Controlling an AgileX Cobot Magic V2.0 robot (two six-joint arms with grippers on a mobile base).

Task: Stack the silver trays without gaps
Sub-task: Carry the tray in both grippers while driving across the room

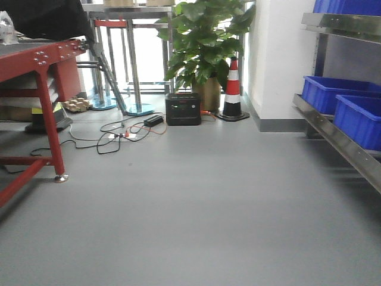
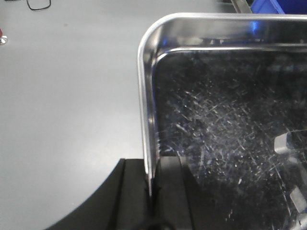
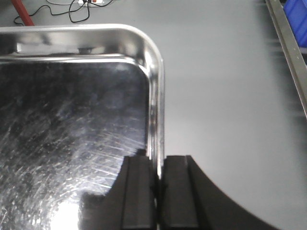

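Check the left gripper (image 2: 153, 167): its jaws are closed onto the side wall of the silver tray (image 2: 216, 120), one finger inside the pan and one outside, with the out-turned rim pinched between them. From this gripper the tray runs ahead and to the right, ending in a rounded corner ahead. To the gripper's left you see mostly grey floor (image 2: 62, 96).

Check the right gripper (image 3: 158, 165): it is clamped the same way on the tray's (image 3: 72, 120) opposite side wall. Here the tray lies ahead and to the left, and its scratched bottom faces up. To this gripper's right the floor reaches a shelf rail (image 3: 288, 52) and a blue bin (image 3: 297, 12), both well apart from the tray.

You cannot tell from these views whether another tray lies beneath.
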